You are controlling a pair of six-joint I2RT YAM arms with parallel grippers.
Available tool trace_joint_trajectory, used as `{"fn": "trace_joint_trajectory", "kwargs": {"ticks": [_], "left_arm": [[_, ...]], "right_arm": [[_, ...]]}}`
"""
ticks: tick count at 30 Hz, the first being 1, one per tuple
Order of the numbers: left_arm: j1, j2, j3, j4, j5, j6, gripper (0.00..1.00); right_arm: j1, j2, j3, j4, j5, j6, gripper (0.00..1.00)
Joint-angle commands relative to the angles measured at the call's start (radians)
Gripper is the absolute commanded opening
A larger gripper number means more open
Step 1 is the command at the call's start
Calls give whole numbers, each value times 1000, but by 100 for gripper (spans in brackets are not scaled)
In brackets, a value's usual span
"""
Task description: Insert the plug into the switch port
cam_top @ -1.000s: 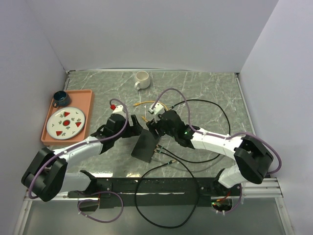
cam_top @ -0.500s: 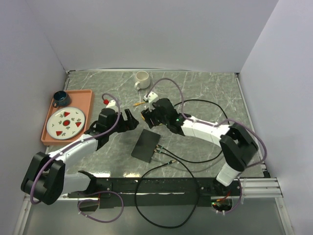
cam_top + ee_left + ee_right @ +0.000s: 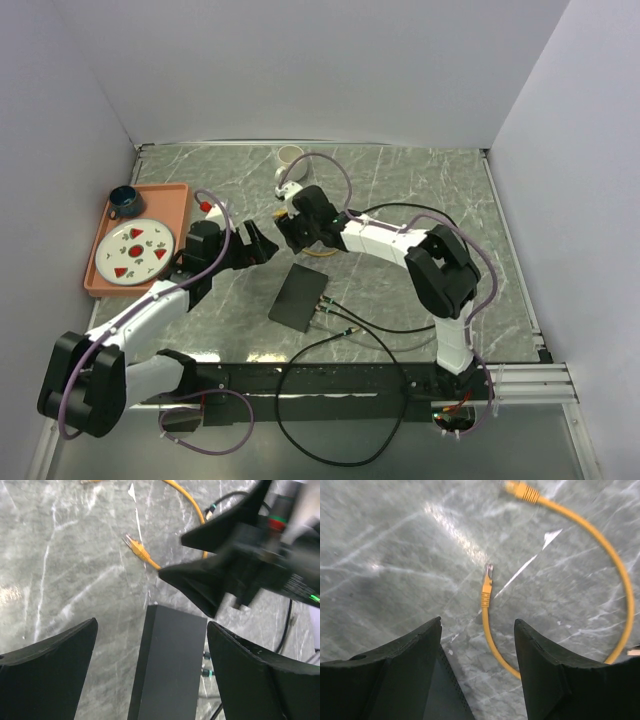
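Hovering with jaws spread over the loose yellow plug (image 3: 487, 582) just far of the black box (image 3: 167, 665), the right gripper (image 3: 477, 625) looks set to grasp it, while the left gripper (image 3: 152, 624), likewise spread and empty, hangs above the box, likely to steady it.

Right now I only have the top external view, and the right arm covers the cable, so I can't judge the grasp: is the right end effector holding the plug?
Observer: No. The right wrist view shows the right end effector open, with the yellow cable's plug lying loose on the grey marble tabletop just ahead of its fingers.
Operator: Is the left one gripping the box?
Observer: No. In the left wrist view the left end effector is open and holds nothing. The flat matte-black rectangular box lies on the marble, seen through the gap between its fingers.
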Motion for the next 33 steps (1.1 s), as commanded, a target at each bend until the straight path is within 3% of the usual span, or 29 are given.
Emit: {"fn": "trace_joint_trajectory", "kwargs": {"ticks": [1,9,11,14,15,17,18,27,33], "left_arm": [[6,-48,-21,34,61,-4,96],[6,-70,-31,40,76,-6,97],[6,-77,-34,43,84,-7,96],[6,-83,-35,34,81,-6,96],[5,-84,-35,29,78,-4,96],[6,-97,-38,28,76,-6,96],[6,-98,-40,31,75,-6,96],[6,-109,-41,31,80,-7,96],[6,-117,-60,37,86,-12,97]], "right_arm": [[-5,61,82,-84,-3,16,66],[-5,132,140,-127,20,53,64],[-5,160,165,-150,25,62,58],[-5,180,171,-153,31,71,42],[-5,180,171,-156,34,74,30],[-5,177,164,-154,36,78,16],[-5,174,162,-151,42,81,2],[-39,-26,46,-81,161,70,0],[-82,-344,-114,33,272,-14,0]]}}
